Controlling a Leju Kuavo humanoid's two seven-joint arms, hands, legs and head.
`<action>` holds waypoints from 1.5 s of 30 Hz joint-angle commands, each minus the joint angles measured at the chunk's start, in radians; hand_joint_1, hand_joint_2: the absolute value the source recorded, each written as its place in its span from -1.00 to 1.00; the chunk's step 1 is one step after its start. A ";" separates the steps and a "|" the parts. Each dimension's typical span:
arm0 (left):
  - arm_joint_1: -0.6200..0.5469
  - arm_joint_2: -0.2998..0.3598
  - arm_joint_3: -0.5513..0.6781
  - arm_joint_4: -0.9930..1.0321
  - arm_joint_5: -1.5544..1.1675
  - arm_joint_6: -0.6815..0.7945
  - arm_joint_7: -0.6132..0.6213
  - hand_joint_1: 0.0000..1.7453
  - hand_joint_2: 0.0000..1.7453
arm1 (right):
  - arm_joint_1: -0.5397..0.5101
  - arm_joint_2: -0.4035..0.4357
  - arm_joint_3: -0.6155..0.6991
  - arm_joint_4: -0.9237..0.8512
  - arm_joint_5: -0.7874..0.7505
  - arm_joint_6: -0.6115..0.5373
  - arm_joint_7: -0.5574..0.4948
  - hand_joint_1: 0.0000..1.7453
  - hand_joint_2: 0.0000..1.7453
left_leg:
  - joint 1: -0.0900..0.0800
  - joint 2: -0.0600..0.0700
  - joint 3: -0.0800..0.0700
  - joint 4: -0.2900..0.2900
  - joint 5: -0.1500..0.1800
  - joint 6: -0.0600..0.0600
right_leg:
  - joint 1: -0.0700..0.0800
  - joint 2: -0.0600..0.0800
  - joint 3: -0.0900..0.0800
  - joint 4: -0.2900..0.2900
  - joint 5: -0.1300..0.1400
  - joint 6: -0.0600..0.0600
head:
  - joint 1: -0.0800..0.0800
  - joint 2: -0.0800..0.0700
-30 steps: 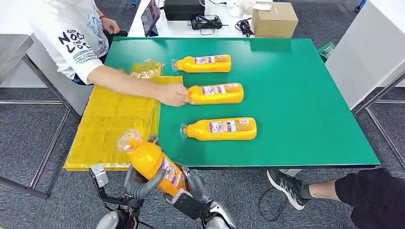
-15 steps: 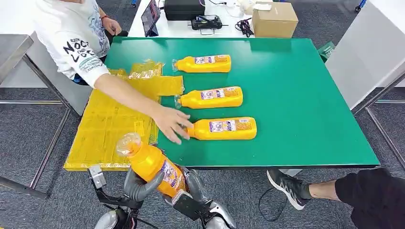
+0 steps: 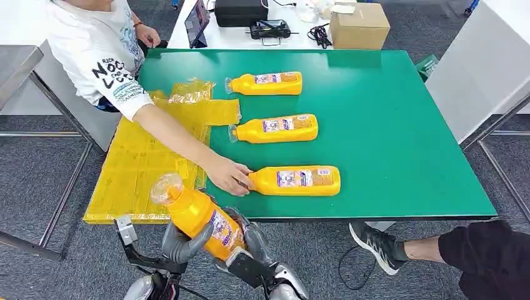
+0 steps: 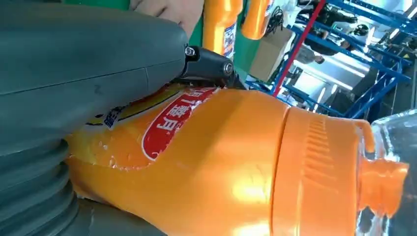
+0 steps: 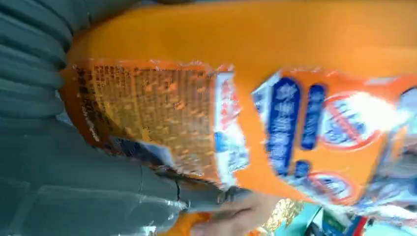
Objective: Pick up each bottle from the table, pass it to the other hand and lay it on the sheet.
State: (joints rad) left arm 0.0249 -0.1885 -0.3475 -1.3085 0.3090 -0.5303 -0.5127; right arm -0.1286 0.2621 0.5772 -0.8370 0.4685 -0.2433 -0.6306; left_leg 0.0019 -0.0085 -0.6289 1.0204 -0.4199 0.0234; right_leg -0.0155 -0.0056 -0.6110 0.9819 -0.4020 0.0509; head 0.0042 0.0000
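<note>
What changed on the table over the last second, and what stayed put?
The person's hand left the middle bottle and went to the near bottle, which slid nearer the table's front edge and slightly right. The far bottle and the sheet stayed. The left hand and right hand still grip the held bottle.

The head camera sits high on the robot and looks forward and down over the green desk (image 3: 387, 125), from its near edge to the far one. Low in that picture is the held bottle (image 3: 197, 215). The left wrist camera sits just behind the left hand (image 4: 74, 73) and is very close to the same bottle (image 4: 221, 167), its picture turned on its side. The right wrist camera is just as close, behind the right hand (image 5: 74, 196), looking at that bottle's label (image 5: 206, 123). All three views share this one bottle.
</note>
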 commanded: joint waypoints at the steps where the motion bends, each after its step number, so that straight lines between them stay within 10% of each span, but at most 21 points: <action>1: -0.044 0.003 0.118 -0.037 -0.014 0.075 0.004 1.00 1.00 | 0.023 -0.010 -0.058 -0.132 -0.035 -0.027 0.044 -1.00 -1.00 | 0.001 0.001 0.004 0.000 -0.002 -0.001 | 0.001 0.000 0.003 0.000 -0.002 -0.002 | 0.000 0.000; 20: -0.225 0.035 0.295 -0.098 -0.456 0.618 -0.097 1.00 1.00 | 0.186 -0.056 -0.096 -0.797 -0.221 -0.234 -0.067 -1.00 -1.00 | 0.001 -0.003 0.000 0.001 0.000 -0.001 | 0.001 -0.003 0.001 0.001 -0.001 -0.001 | 0.000 0.000; 23: -0.326 0.107 0.224 -0.041 -0.876 0.872 -0.100 1.00 1.00 | 0.161 -0.071 -0.082 -0.804 -0.269 -0.257 -0.067 -1.00 -1.00 | 0.001 -0.001 0.001 0.000 0.000 -0.001 | 0.001 -0.002 0.001 0.000 0.000 -0.001 | 0.000 0.000; 36: -0.548 0.215 0.089 0.287 -1.381 0.952 0.022 1.00 1.00 | 0.104 -0.057 -0.056 -0.739 -0.300 -0.168 -0.067 -1.00 -1.00 | 0.002 0.000 0.010 -0.001 -0.001 -0.002 | 0.002 0.000 0.010 -0.001 -0.002 -0.004 | 0.000 0.000; 37: -0.578 0.231 0.065 0.354 -1.431 0.928 0.036 1.00 1.00 | 0.097 -0.057 -0.046 -0.736 -0.300 -0.153 -0.066 -1.00 1.00 | 0.001 0.000 0.005 -0.001 0.001 -0.001 | 0.001 0.000 0.005 0.000 0.000 -0.002 | 0.000 0.000; 45: -0.635 0.274 -0.001 0.634 -1.481 0.876 -0.007 1.00 1.00 | 0.092 -0.034 -0.035 -0.692 -0.281 -0.079 -0.040 -1.00 1.00 | 0.001 0.003 0.008 -0.002 0.000 -0.002 | 0.001 0.002 0.006 -0.001 0.000 -0.002 | 0.000 0.000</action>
State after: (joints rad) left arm -0.4976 0.0046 -0.2274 -1.0259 -1.1460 0.3773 -0.5005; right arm 0.0039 0.2319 0.5173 -1.5957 0.1816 -0.3635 -0.6889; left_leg 0.0022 -0.0076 -0.6282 1.0205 -0.4185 0.0229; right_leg -0.0153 -0.0047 -0.6107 0.9826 -0.4013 0.0507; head 0.0042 0.0000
